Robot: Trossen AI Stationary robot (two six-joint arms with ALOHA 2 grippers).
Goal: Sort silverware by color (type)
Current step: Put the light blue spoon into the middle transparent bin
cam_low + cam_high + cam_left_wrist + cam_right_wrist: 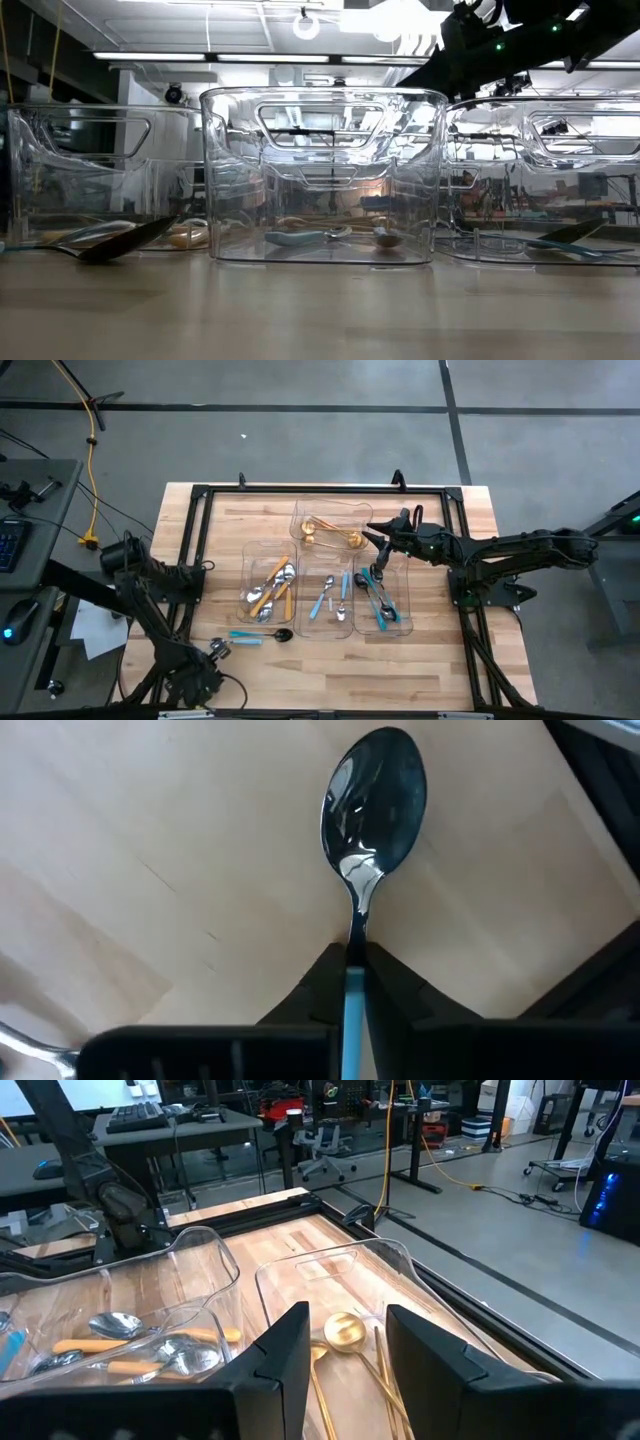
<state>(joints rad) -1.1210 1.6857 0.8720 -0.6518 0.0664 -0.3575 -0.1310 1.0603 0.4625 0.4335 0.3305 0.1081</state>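
A dark spoon with a teal handle (262, 637) lies on the bare table near the front edge, its bowl (375, 795) pointing right; in the low view the spoon (120, 240) rests on the wood. My left gripper (352, 982) is shut on another spoon's handle. My right gripper (378, 542) hovers open over the gap between the gold tray and the teal tray; in its wrist view the right gripper (345, 1350) looks down on a gold spoon (343, 1330). Gold pieces (330, 532), orange-handled pieces (270, 592), light-blue pieces (330, 600) and teal pieces (378, 600) lie in separate clear trays. My left gripper pinches that other spoon's light-blue handle (353, 1005) between its two fingers, close to where the handle meets the neck. The fingers point straight down at the spoon, coming from the table's left. The bowl sticks out ahead of the fingertips, low over the wood.
Several clear plastic trays stand mid-table: one at the back (330, 520), three in a row in front of it (252, 560). A black frame (200, 495) borders the table. Bare wood lies in front of the trays (400, 670). Tall tray walls (320, 170) stand above the tabletop.
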